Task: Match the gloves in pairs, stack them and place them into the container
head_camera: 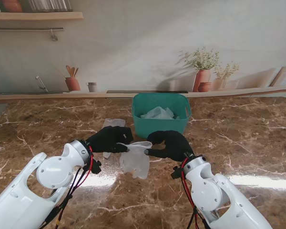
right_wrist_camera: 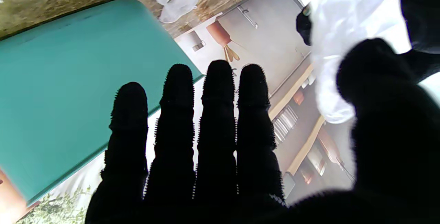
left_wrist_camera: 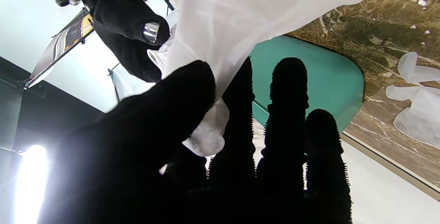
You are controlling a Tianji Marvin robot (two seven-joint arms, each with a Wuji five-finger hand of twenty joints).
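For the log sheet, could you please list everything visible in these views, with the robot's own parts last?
held glove: one or more, translucent white, hanging between both hands
loose glove: one, translucent white, on the table left of the container
container: one, teal, centre of table, with whitish gloves inside
table: one, brown marble
wall backdrop: printed shelf, vases, utensils
left hand: black, pinching the held glove
right hand: black, closing on the held glove
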